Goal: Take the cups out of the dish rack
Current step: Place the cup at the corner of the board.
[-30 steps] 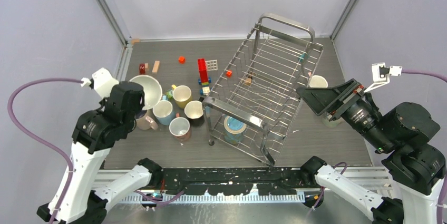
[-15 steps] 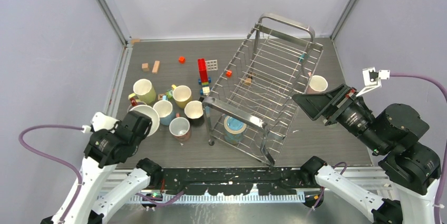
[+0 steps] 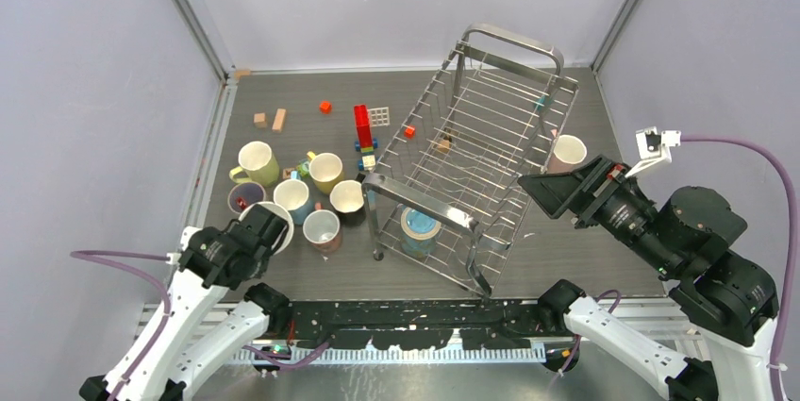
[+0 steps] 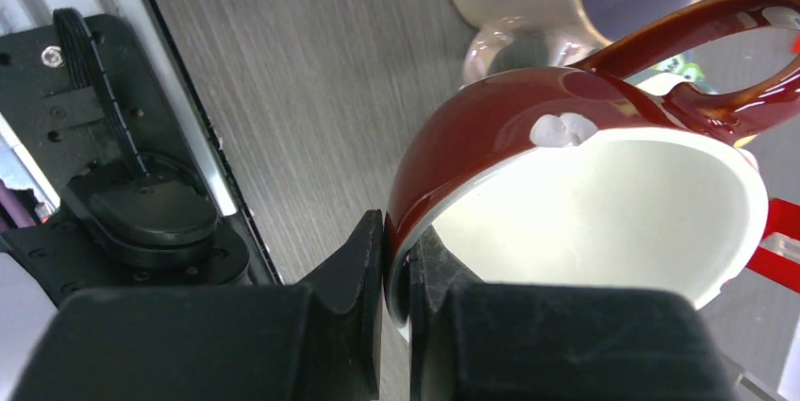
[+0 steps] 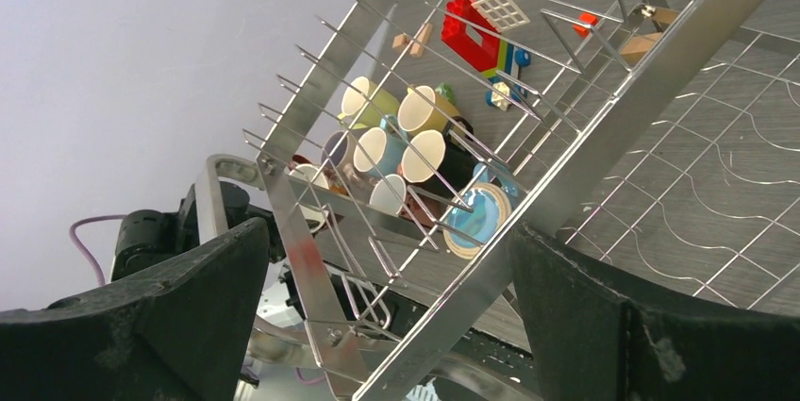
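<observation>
**Left gripper holds a dark red mug; one mug lies in the rack**

The left gripper (image 4: pixel 396 264) is low at the near left edge of the table (image 3: pixel 585 250). Its jaws are pressed on the rim of a dark red mug (image 4: pixel 491 137), whose white inside faces the wrist camera. Just behind it, a group of cups stands on the table: yellow (image 3: pixel 257 163), cream (image 3: pixel 325 172), light blue (image 3: pixel 291 198), black (image 3: pixel 347 199) and pink (image 3: pixel 322 228). The dish rack (image 3: pixel 510 41) stands diagonally in the middle of the table. A blue-and-tan mug (image 3: pixel 418 229) lies in its near corner. The right gripper (image 3: pixel 545 193) hangs beside the rack's right wall, jaws spread wide and holding nothing. One more pale mug (image 3: pixel 568 151) stands on the table to the right of the rack.
</observation>
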